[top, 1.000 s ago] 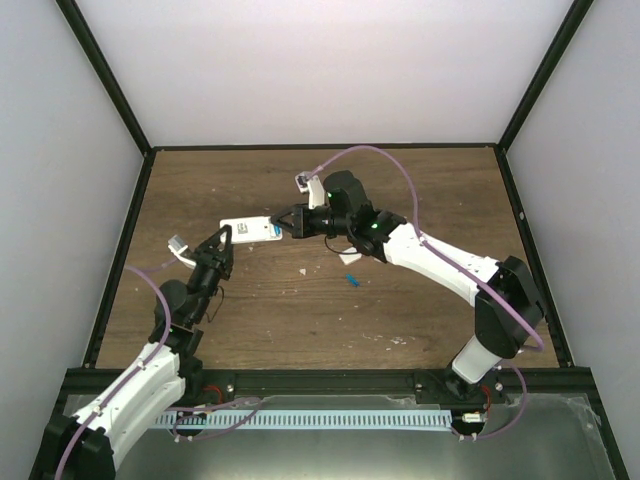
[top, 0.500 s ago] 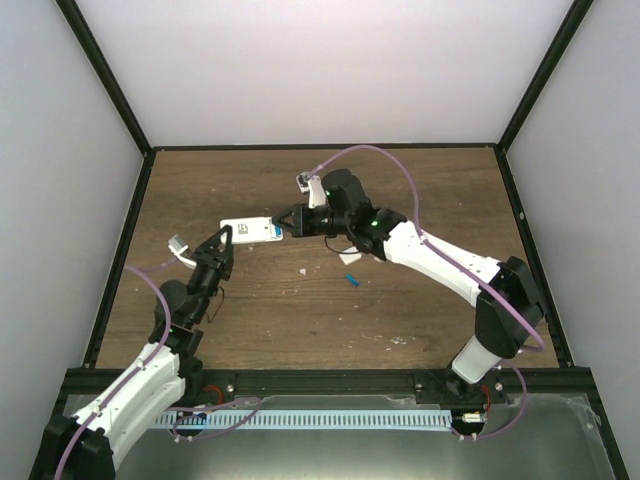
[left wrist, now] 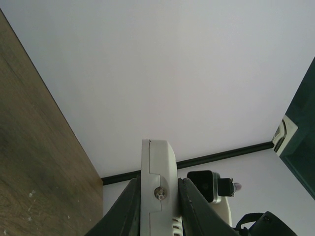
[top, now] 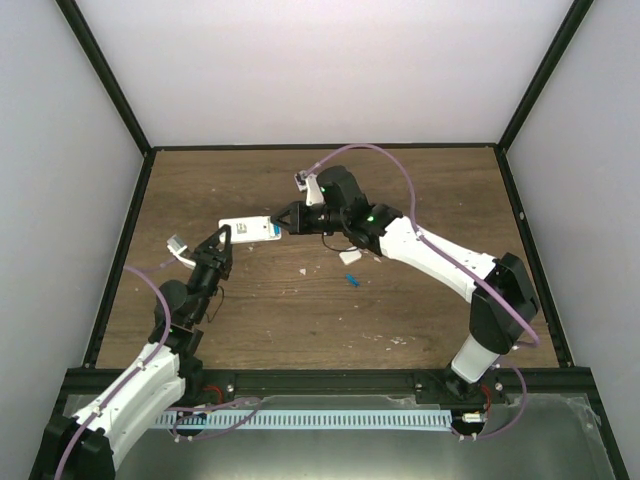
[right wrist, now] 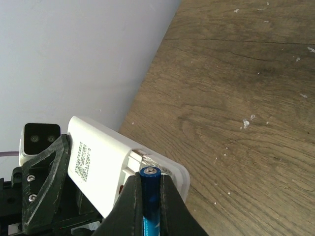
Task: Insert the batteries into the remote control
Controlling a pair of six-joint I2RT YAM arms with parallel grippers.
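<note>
**First battery held at the mouth of the remote**

In the right wrist view, the right pincer is seen pressed together on a blue battery. Its metal tip points to 12 o'clock, at the end of the remote. A recess shows at that end. Whether the tip is touching it or just short of it cannot be told. The step in hand is judged to be the insertion of the first cell, and no cell is seen seated yet.

The remote is pinched by its broad faces by the left pincer and appears to be held clear of the table. From above, it sits at about 10 o'clock from the table's middle. The right pincer is at its 3 o'clock end and the left pincer at its 8 o'clock end.

For the next move, the battery would need to be laid in line with the recess and pressed in, while the remote is held firm against the push. The polarity marks cannot be read.

The second battery lies on the table at about 5 o'clock from the right pincer, well apart from the remote. A small white piece lies near it at 12 o'clock, and whether this is the cover cannot be told. Nothing is seen between battery and remote. The likeliest hindrance is judged to be the pincer's own fingers, which flank the cell closely and may foul the recess walls.
</note>
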